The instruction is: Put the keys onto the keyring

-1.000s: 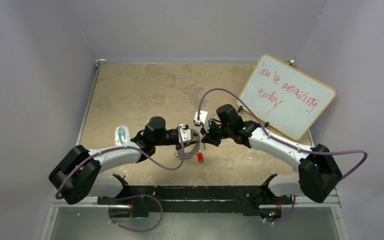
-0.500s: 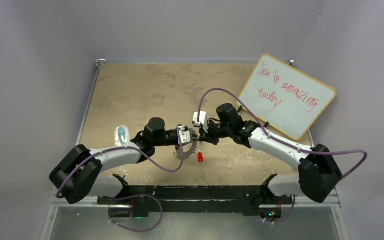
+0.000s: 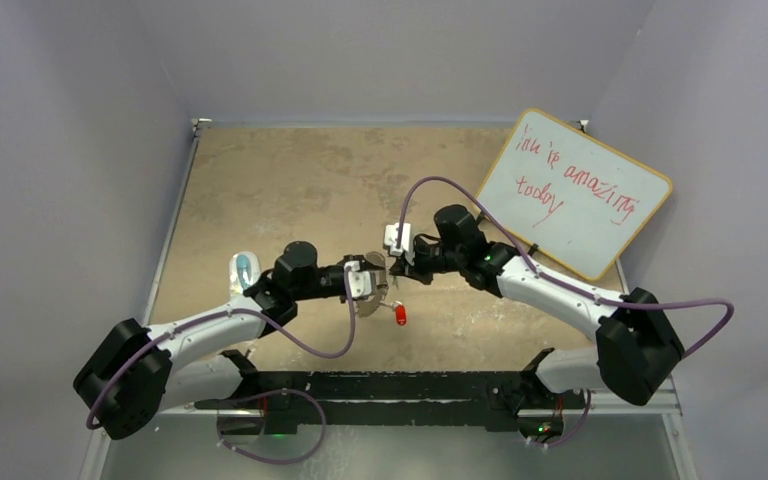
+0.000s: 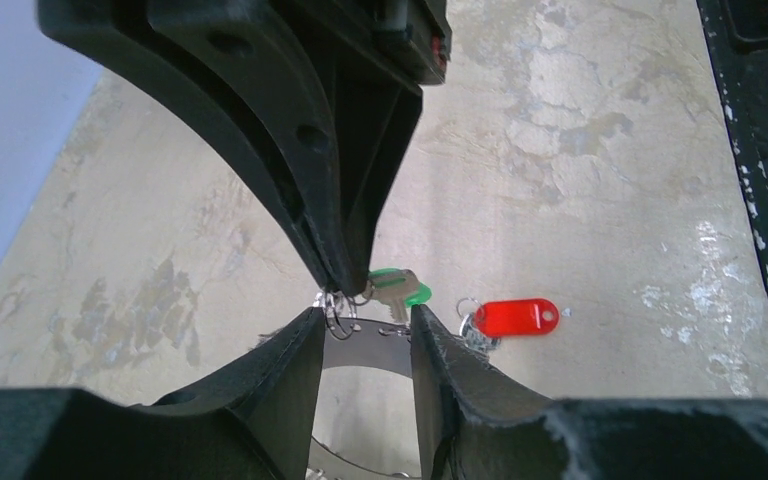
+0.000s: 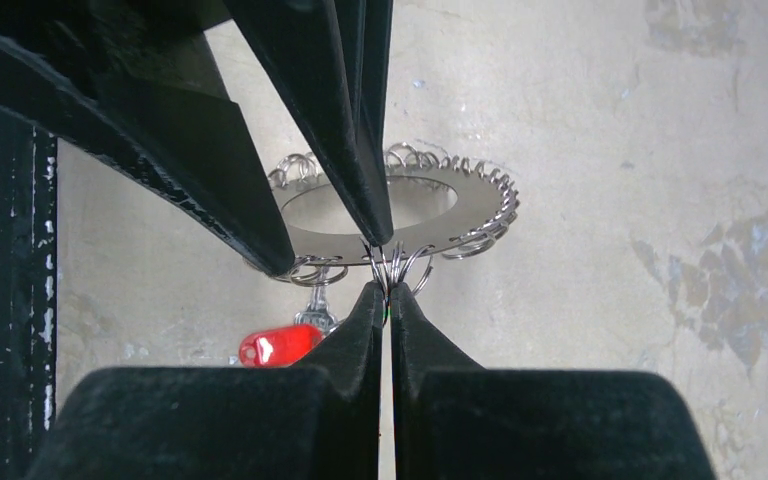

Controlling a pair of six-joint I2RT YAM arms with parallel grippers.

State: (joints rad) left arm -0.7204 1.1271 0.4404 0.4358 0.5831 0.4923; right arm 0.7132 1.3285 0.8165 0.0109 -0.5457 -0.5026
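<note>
Right, both arms meet mid-table over the keyring [image 5: 480,205], a flat silvery disc with a wide hole and a fringe of little wire loops round its rim. From the left wrist view, the left gripper [image 4: 365,320] has its jaws spread part-way. The ring's band shows across the gap between them, and the ring runs wider than that gap. In the right wrist view, those two dark fingers [image 5: 350,130] come down onto the near side of the ring, their tips at the band. Whether they press on it, I cannot tell. Opposite, the right gripper [image 5: 387,292] has its jaws pressed tight together, tips right at a small bunch of wire loops on the ring's near rim. Whether a loop is actually nipped between them is too fine to make out. The green key [image 4: 400,288] sits just beside those tips, touching the same cluster of loops. The red key [image 4: 515,317] lies flat on the mottled tan table [image 4: 580,150], just beside the green one and clear of both grippers. It is close to the ring's rim, though hooked on or loose, I cannot tell. Off to the right a whiteboard [image 3: 578,195] with red handwriting leans against the wall, and a clear bluish plastic piece [image 3: 245,268] sits beside the left arm.
</note>
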